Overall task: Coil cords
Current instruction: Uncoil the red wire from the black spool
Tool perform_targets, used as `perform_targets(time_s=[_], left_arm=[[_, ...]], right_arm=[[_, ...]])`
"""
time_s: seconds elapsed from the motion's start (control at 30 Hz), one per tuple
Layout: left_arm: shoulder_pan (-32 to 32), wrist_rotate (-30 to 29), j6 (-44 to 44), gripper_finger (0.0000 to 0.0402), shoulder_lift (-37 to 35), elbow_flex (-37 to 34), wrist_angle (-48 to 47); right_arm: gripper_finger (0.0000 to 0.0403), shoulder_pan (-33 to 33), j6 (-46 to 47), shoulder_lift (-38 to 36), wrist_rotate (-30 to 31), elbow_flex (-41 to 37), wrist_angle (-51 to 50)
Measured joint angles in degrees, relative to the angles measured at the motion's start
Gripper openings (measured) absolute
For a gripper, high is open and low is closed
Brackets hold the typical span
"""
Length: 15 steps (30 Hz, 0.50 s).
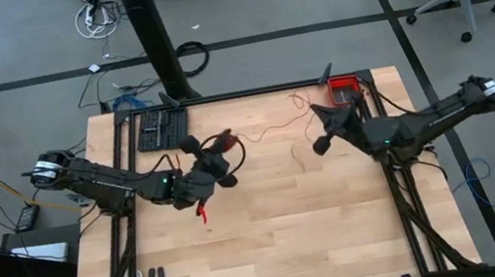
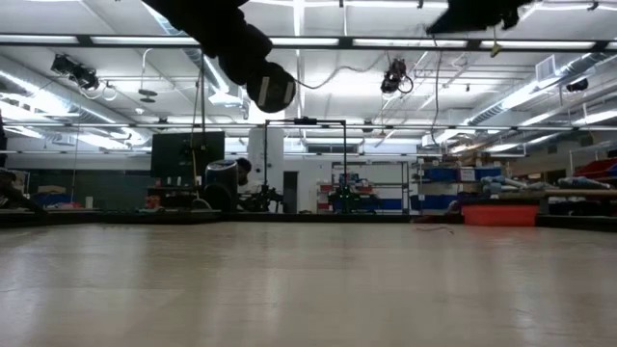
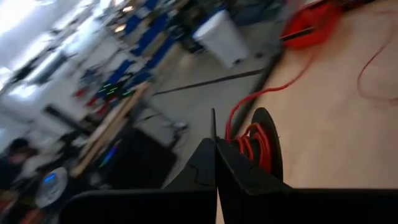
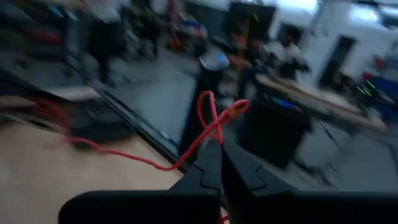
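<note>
Currently the thin, flexible bright red string-like cord point(image 1: 267, 134) trails wavy across the pale wooden tabletop point(image 1: 292, 240). Left gripper point(image 1: 226, 145) is closed beside red coils; right gripper point(image 4: 219, 149) is pinched on a looped strand.

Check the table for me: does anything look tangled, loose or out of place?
Nothing looks damaged or spilled. The red cord trails loose in a wavy line across the table between the two arms, uncoiled. The left gripper is shut, red loops beside it; the right gripper is shut on the cord.
</note>
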Motion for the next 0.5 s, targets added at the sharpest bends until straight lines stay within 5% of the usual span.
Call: perform_targets(time_s=[0.1,0.27,0.5], left_arm=[[0.20,-6.11,0.00,0.0001,0.00,0.00,1.18],[0.72,-17.03,-0.02,0.0001,0.00,0.00,8.85],[0.92,-21.76,0.26,0.0001,0.00,0.00,18.53]], right_arm=[[0.0000,4.20,-7.80,0.11,-5.93,0.00,8.32],[0.0000,8.49,-13.31,0.14,-24.02,0.00,14.53],[0.0000,9.56,-13.46,0.16,-46.77,0.00,12.67]])
